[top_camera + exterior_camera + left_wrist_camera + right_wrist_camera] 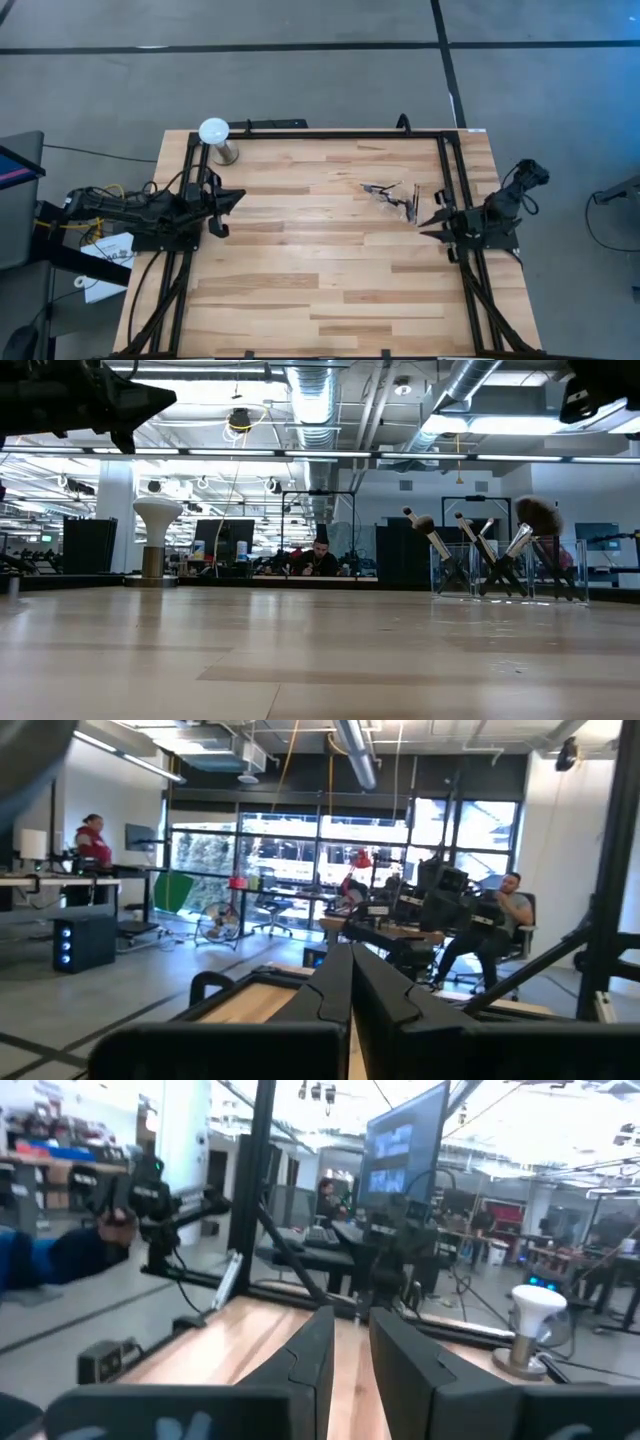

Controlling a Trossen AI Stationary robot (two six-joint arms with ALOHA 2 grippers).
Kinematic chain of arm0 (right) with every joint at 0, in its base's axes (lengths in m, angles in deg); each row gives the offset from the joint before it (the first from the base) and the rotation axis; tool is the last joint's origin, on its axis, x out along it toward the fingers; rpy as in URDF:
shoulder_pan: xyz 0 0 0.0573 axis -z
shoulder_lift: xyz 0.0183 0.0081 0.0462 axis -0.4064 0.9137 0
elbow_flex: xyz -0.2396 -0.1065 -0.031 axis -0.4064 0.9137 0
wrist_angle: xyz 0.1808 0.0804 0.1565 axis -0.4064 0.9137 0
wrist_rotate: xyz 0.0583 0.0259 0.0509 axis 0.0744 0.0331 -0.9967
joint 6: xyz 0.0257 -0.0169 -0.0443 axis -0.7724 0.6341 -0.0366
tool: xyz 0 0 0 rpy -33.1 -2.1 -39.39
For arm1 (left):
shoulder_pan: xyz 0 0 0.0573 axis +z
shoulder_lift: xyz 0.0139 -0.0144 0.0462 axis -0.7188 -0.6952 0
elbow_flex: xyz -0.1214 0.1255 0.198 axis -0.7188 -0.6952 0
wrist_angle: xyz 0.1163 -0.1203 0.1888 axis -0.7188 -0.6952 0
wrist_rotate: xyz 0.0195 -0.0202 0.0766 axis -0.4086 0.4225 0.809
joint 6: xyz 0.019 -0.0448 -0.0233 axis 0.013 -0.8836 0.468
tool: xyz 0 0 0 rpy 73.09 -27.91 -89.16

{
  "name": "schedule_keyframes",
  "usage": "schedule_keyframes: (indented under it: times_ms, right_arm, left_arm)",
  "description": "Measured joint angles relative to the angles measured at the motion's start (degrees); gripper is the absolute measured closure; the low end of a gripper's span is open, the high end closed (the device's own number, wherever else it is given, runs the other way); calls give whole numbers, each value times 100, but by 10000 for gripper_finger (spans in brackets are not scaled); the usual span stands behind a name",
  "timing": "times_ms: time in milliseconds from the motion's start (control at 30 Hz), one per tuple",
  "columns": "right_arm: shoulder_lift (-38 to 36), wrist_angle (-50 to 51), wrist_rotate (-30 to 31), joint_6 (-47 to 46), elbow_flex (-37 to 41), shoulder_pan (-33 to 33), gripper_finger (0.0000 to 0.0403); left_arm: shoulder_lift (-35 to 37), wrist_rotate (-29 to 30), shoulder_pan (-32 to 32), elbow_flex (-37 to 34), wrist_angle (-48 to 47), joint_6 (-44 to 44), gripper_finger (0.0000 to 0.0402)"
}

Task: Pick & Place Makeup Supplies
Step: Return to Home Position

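Observation:
The makeup brushes [398, 200] stand bundled in a clear container on the table's right half, with their handles down and their heads leaning outward. In the low view the brushes [500, 545] show silvery ferrules, and one has a wide brown head [538, 515]. My right gripper [428, 225] hovers just right of them above the table, its fingers [352, 1342] a narrow gap apart. My left gripper [240, 196] waits over the table's left edge, its fingers [351, 982] shut together. Neither gripper touches anything.
A white globe on a metal base [213, 133] stands at the far left corner and also shows in the right wrist view [535, 1315]. A dark frame [300, 133] runs along the table's far, left and right edges. Bare wood [300, 270] lies between the arms. People sit in the room beyond.

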Motion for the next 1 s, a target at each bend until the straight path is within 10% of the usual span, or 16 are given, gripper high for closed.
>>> schedule_keyframes:
  times_ms: [300,1000]
  right_arm:
    - [-2,-144,-1390,19,22,1143,343]
    - [8,-80,-1871,-785,753,2882,343]
  left_arm:
    - [-227,-1025,806,0,37,-91,398]
    - [-312,-2083,2102,2,-35,-450,398]
